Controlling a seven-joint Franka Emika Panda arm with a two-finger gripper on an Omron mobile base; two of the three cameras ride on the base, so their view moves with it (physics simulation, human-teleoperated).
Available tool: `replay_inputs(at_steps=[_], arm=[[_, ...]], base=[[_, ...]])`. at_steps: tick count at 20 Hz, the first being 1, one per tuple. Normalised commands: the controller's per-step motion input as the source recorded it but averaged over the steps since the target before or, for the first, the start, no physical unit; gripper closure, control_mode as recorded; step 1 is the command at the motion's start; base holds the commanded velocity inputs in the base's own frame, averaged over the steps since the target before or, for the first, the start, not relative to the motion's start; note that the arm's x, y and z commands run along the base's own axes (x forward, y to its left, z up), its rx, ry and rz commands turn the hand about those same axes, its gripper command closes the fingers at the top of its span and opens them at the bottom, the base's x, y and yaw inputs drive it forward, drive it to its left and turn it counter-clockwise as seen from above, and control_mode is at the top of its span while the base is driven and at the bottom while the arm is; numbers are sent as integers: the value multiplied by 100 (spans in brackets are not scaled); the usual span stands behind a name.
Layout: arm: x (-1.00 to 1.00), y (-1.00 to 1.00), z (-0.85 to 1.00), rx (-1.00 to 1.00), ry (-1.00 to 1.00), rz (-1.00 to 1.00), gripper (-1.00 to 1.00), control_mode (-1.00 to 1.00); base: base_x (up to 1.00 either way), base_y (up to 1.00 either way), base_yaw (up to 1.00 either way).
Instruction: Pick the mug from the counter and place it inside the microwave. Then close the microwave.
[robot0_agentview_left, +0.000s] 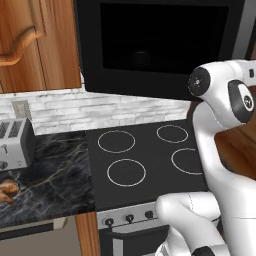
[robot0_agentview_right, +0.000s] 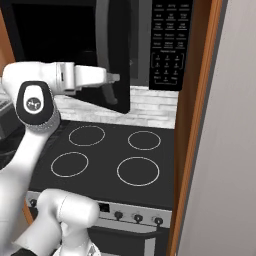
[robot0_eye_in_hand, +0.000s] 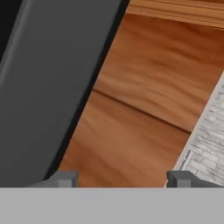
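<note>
The black microwave (robot0_agentview_left: 150, 45) hangs above the stovetop with its dark cavity showing. Its door (robot0_agentview_right: 117, 55) stands swung out, and the white-button keypad (robot0_agentview_right: 170, 45) is to its right. A dim rounded lump (robot0_agentview_left: 140, 57) sits inside the cavity; it is too dark to tell whether this is the mug. My gripper (robot0_agentview_right: 114, 80) is against the free side edge of the open door. In the hand view my gripper (robot0_eye_in_hand: 122, 179) is open, its fingertips (robot0_eye_in_hand: 65, 179) wide apart with nothing between them, and the door's grey face (robot0_eye_in_hand: 48, 87) is at the left.
A black stovetop (robot0_agentview_left: 145, 160) with white rings lies below the microwave. On the black marble counter (robot0_agentview_left: 50, 175) at the left stand a silver toaster (robot0_agentview_left: 15, 142) and a brown pastry (robot0_agentview_left: 7, 190). A wooden cabinet panel (robot0_agentview_right: 192, 125) borders the stove on the right.
</note>
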Motion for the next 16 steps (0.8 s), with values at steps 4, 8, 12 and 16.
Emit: replay_inputs(at_steps=[4, 8, 12, 16], arm=[[53, 0, 0, -3, 0, -6, -100, -100], [59, 0, 0, -1, -3, -3, -100, -100], [64, 0, 0, 0, -8, -1, -100, -100], [66, 0, 0, 0, -12, 0, -100, -100]], base=[[0, 0, 0], [0, 0, 0], [0, 0, 0], [0, 0, 0]])
